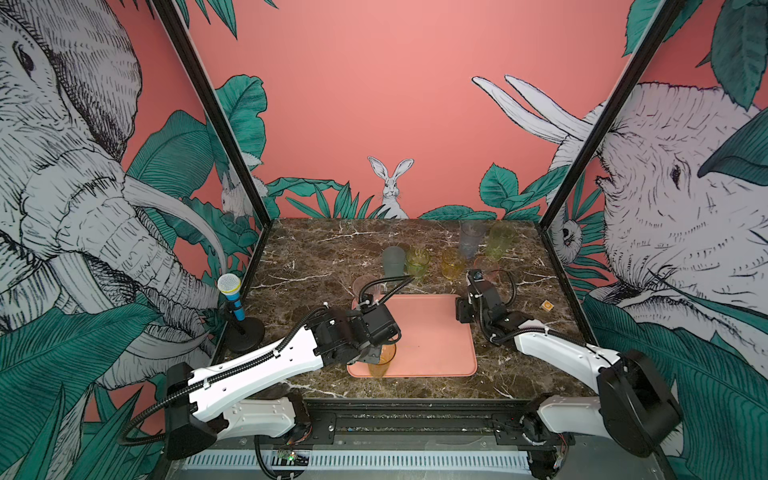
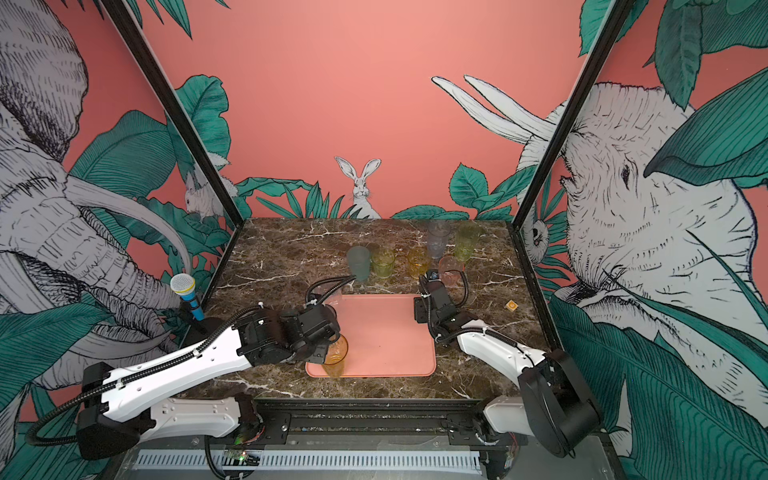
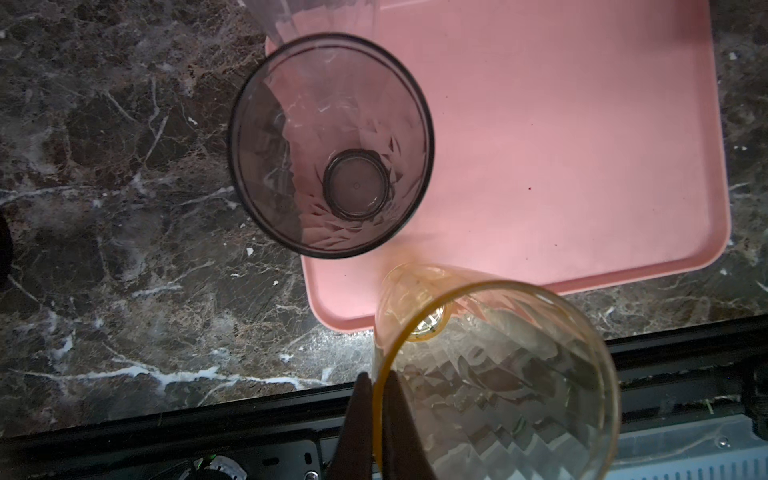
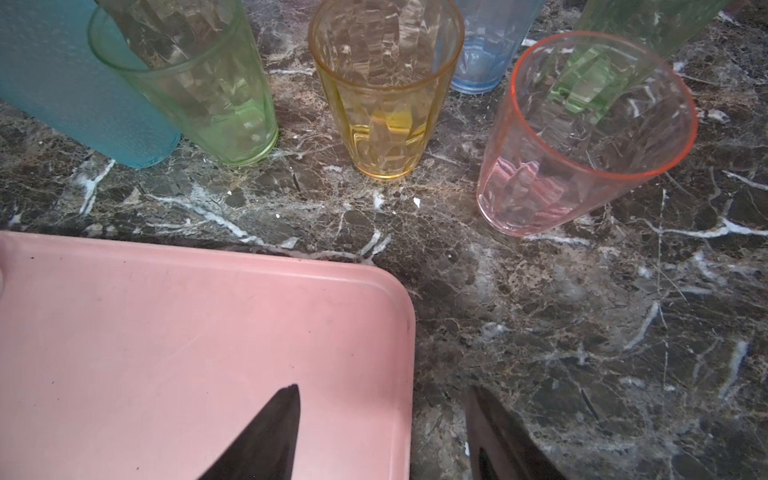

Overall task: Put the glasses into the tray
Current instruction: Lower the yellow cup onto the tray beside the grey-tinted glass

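Left gripper (image 3: 376, 384): pinched tight on the rim wall of the tall amber glass (image 3: 498, 374), one finger inside and one outside; probably gripped so to keep it upright on the way down. Tall amber glass: at the near left corner of the tray (image 1: 432, 332), base over the near rim; set down or hanging, cannot tell; judged too close to the edge to let go safely, better carried a little inward. Smoky glass (image 3: 332, 145): upright, base apparently just inside the tray's left edge, near the amber one yet apart from it; the closest thing to knock on release. Clear glass (image 3: 311, 16): beyond the smoky one by the tray's far left corner, mostly cut off. Right gripper (image 4: 382, 415): jaws parted about midway, nothing between them, poised over the tray's far right corner, one finger above the tray and one above the table (image 4: 582, 332); likely waiting its turn. Off the tray, upright on the table beyond its far edge: teal glass (image 4: 62, 83), green glass (image 4: 187, 91), short amber glass (image 4: 386, 95), pink glass (image 4: 582, 133), with lilac glass (image 4: 490, 50) and tall green glass (image 4: 644, 20) behind. Pink glass nearest the right gripper, path to it unblocked. Microphone (image 1: 229, 286) at the left edge and cube (image 1: 547, 306) on the right, both well clear of the work
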`<state>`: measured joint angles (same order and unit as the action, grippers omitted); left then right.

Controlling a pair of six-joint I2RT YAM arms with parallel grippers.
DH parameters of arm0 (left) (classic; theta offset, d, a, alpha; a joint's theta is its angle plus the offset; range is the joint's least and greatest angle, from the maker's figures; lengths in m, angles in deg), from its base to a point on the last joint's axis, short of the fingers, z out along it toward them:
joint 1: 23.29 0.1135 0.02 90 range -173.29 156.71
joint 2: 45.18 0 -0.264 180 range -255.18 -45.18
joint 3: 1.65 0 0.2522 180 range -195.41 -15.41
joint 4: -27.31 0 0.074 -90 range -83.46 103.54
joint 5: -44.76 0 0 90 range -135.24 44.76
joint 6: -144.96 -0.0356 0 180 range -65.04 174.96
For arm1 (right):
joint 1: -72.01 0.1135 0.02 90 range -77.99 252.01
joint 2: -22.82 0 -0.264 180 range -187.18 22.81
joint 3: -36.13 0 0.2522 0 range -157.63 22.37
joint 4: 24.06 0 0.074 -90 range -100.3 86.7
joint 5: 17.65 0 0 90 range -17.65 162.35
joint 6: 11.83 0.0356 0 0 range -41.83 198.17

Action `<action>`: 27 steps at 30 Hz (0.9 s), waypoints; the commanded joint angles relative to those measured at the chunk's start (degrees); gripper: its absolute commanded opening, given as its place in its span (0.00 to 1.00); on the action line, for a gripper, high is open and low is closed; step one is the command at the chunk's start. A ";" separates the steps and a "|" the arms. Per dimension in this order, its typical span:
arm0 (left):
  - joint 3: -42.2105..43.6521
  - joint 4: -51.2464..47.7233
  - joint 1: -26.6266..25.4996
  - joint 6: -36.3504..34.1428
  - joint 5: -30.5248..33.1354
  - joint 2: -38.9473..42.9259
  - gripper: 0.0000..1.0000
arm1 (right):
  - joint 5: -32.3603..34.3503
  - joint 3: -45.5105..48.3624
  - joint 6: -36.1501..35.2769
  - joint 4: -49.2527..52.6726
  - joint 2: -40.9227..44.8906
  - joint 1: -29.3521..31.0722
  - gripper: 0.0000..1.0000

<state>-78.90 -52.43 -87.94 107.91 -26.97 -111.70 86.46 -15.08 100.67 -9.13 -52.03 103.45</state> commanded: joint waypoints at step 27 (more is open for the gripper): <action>5.55 -0.23 5.39 1.77 1.89 4.87 0.00 | -0.65 -1.84 0.53 -0.65 -0.87 -0.17 0.66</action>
<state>-74.13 -52.74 -83.74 109.42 -25.49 -108.21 85.70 -15.08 100.69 -9.13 -52.78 103.45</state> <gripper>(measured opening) 0.067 0.656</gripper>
